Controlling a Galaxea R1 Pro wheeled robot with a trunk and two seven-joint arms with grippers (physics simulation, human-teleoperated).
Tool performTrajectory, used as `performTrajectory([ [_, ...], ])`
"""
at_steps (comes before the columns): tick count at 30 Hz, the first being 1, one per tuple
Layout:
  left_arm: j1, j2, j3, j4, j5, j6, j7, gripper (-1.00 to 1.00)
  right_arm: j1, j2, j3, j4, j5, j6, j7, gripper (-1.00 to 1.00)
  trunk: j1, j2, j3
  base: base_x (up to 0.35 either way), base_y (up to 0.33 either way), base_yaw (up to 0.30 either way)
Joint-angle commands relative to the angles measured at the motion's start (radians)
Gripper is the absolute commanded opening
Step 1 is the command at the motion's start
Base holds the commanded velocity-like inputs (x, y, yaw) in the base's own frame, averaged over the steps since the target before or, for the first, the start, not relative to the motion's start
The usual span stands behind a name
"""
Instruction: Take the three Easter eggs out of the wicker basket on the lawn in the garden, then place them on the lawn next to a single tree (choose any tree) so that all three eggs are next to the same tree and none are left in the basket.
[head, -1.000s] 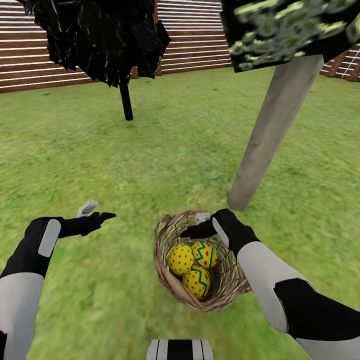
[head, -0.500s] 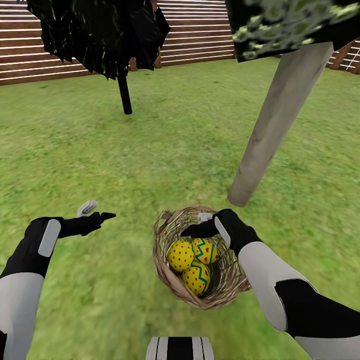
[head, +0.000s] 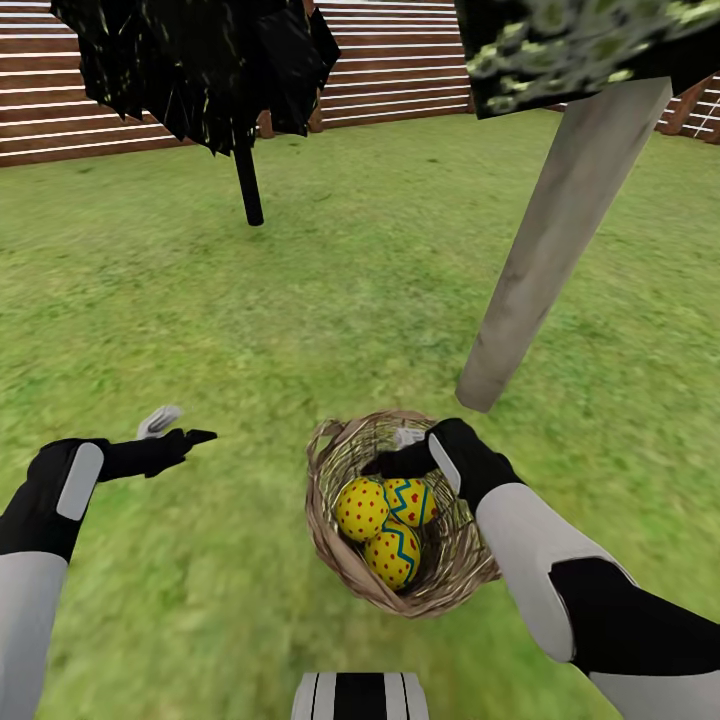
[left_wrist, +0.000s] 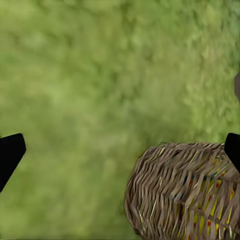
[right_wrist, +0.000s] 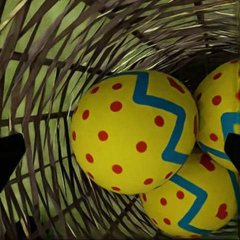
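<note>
My right claw (head: 400, 452) hangs over the far rim of the wicker basket (head: 340, 560), its fingers spread wide and holding nothing, with all three Easter eggs (head: 385, 522) below it. The basket sits on the lawn (head: 300, 310) at about twelve o'clock from me, and the pale leaning tree (head: 555, 250) stands just beyond it, near one o'clock.

In the right wrist view the nearest egg (right_wrist: 134, 131) lies squarely between my two dark fingertips (right_wrist: 9, 152), so the grasp looks well lined up. As I judge it, I should come straight down, keep both fingers clear of the wicker weave, and close across the egg's widest part so the smooth shell does not squirt out. Its two neighbours touch it, and a slow lift should keep them from rolling.

My left claw (head: 172, 430) hovers over bare grass at about nine o'clock from the basket, spread wide and empty; its wrist camera catches the basket's woven side (left_wrist: 182, 192).

By count: three eggs, none yet out; one basket; two trees, the pale one and a thin black-trunked tree (head: 248, 185) near eleven o'clock; a slatted fence (head: 390, 60) behind.
</note>
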Motion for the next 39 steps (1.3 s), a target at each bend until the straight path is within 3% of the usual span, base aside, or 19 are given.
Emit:
performTrajectory([
  [1,0.0,0.002,0.002,0.0,-0.008,0.004,-0.01,1.0,0.0,-0.002,0.009,-0.001,0.003,0.005,0.002,1.0,0.0,0.0,-0.001,0.0,0.0,0.0],
  [7,0.0,0.003,0.001,0.0,-0.008,0.004,-0.01,1.0,0.0,-0.008,0.043,-0.009,0.007,0.002,0.027,1.0,0.0,0.0,-0.001,0.0,0.0,0.0],
  [14,0.0,0.002,0.001,0.0,0.004,0.004,-0.01,1.0,-0.005,-0.005,0.082,-0.048,0.041,-0.037,0.066,1.0,0.0,0.0,-0.001,0.0,0.0,0.0],
  [15,0.0,0.003,0.0,0.0,0.026,0.004,-0.01,1.0,-0.005,-0.003,0.614,-0.082,0.184,-0.048,0.296,1.0,0.0,0.0,-0.001,0.0,0.0,0.0],
  [18,0.0,0.004,-0.003,0.0,0.063,0.003,-0.009,1.0,-0.005,-0.003,0.616,-0.089,0.218,-0.077,0.299,1.0,0.0,0.0,-0.001,0.0,0.0,0.0],
  [21,0.0,0.004,-0.005,0.0,0.075,0.003,-0.009,1.0,-0.004,-0.003,0.618,-0.09,0.228,-0.089,0.3,1.0,0.001,-0.001,-0.008,0.0,0.0,0.0],
  [33,0.0,0.004,-0.005,0.0,0.078,0.003,-0.009,1.0,-0.004,-0.006,0.617,-0.121,0.238,-0.092,0.288,1.0,0.003,-0.002,-0.028,0.0,0.0,0.0],
  [39,0.0,0.004,-0.006,-0.001,0.078,0.003,-0.009,1.0,-0.005,-0.003,0.614,-0.167,0.334,-0.092,0.256,1.0,0.004,-0.003,-0.039,0.0,0.0,0.0],
])
